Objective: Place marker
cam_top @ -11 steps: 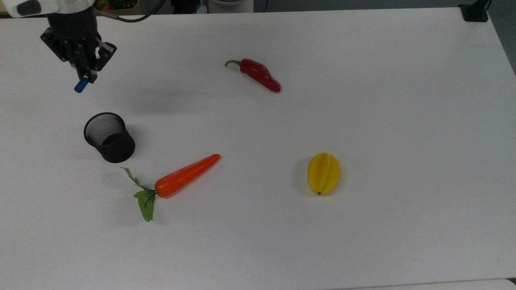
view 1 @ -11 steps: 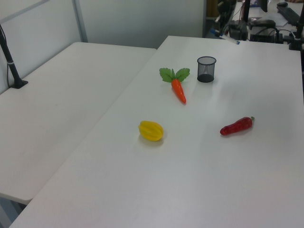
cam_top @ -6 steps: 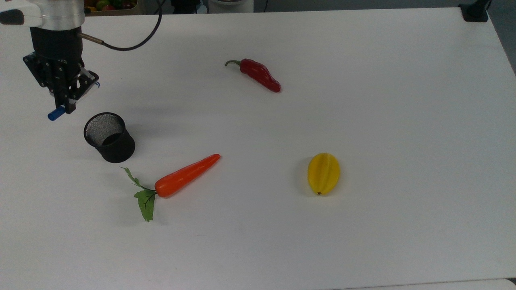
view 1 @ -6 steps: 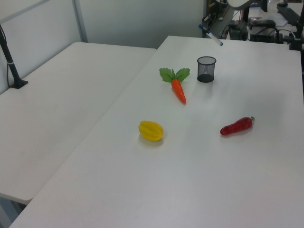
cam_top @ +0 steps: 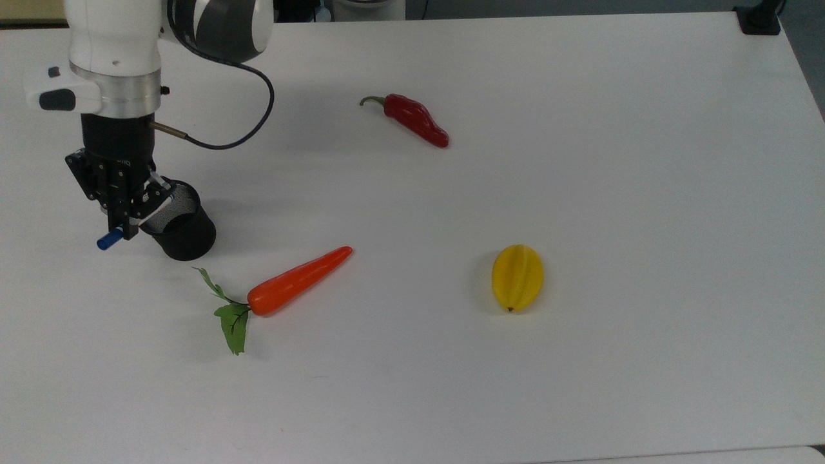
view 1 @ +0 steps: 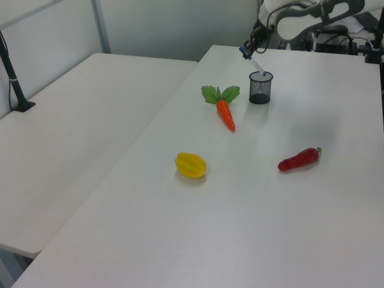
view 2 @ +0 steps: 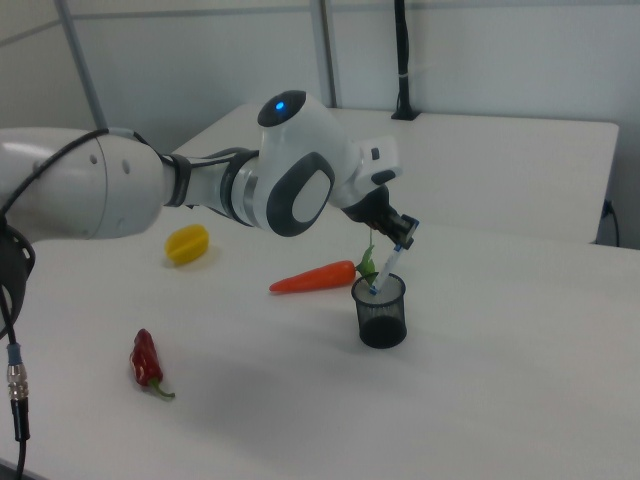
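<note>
In half a second we have carried the marker point(cam_top: 111, 239) from beside the cup point(cam_top: 184, 233) to right over it. A moment back our gripper point(cam_top: 127, 222) hung off the cup's far side in the top view, clear of its rim; now it overlaps the rim's left edge there. The jaws stay closed on the marker's white barrel, holding it tilted, blue cap uppermost and pointing away from the cup. In the right view the marker point(view 2: 390, 262) slants down with its lower tip at or just inside the cup's point(view 2: 381, 311) mouth; the left view agrees, the marker point(view 1: 252, 62) leaning toward the cup point(view 1: 260, 87).

We judge the approach nearly finished: what remains is to lower a little further and let go. The tilt is the risk, since the tip could catch the rim.

On the desk point(cam_top: 580, 361), the carrot point(cam_top: 298, 281) lies near the cup, while the chili point(cam_top: 416, 120) and the yellow fruit point(cam_top: 517, 277) lie well apart from it.
</note>
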`<state>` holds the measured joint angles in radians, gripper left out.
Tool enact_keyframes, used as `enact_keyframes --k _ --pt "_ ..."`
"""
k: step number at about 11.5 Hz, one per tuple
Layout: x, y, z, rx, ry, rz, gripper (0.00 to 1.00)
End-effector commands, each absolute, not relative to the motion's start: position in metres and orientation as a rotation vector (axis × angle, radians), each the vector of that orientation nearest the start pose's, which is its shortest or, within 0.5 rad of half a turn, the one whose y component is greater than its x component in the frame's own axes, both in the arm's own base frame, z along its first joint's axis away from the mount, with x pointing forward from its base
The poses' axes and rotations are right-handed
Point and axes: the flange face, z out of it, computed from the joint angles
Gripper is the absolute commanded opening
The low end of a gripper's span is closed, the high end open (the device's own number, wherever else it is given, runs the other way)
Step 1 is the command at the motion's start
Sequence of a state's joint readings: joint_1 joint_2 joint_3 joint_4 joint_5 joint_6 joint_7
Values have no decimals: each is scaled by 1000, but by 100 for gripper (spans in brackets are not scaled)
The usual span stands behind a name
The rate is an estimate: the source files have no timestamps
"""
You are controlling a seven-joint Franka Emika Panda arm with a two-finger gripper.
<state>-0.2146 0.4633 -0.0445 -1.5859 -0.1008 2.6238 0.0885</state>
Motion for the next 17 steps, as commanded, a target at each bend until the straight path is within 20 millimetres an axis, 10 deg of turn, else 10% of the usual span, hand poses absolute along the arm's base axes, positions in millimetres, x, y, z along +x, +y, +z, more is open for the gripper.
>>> enact_keyframes --k 1,4,5,6,12,17 --pt "700 -170 419 -3121 426 -898 18" --pt "698 -169 413 -3126 424 -875 33" --pt "698 -169 411 -3127 424 -871 51" --pt "697 -169 411 -3127 426 -868 96" --pt "703 -131 424 -3129 350 -846 100" --pt "683 -41 472 -3187 164 -576 100"
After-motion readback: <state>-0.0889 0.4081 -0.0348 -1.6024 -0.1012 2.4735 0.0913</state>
